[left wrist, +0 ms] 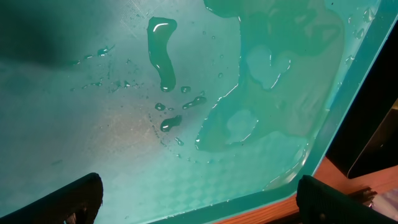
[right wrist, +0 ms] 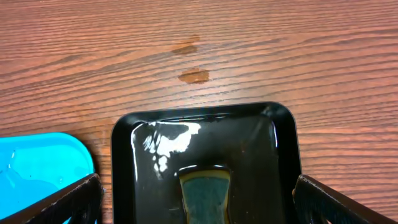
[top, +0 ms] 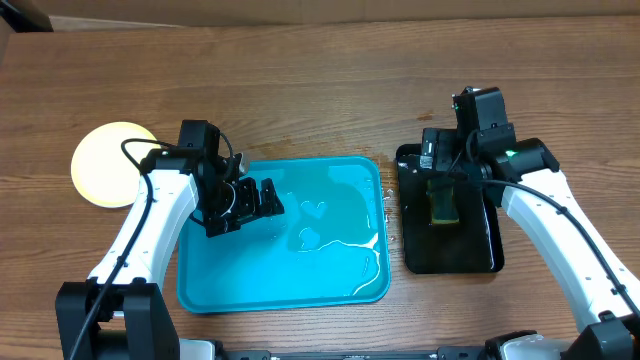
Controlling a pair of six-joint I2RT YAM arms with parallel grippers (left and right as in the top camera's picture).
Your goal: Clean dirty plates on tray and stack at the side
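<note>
Turquoise tray point(top: 283, 235) pooled with water, pale yellow plate point(top: 112, 163) lying beyond its far-left corner.
The tray sits mid-front on the tabletop point(top: 320, 80), the plate toward the left edge. The left claw point(left wrist: 199, 186) hangs wide over the tray; the right claw point(right wrist: 198, 186) gapes above a sponge point(top: 443, 203) in the black tray point(top: 480, 250).

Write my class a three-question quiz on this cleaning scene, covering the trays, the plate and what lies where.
1. True or false: a dirty dish lies on the turquoise tray.
2. What lies in the black tray?
3. Fill in: the pale yellow plate lies on the ___ arm's side of the turquoise tray.

Key:
1. False; it holds only puddles of water.
2. A sponge.
3. Left.
</note>
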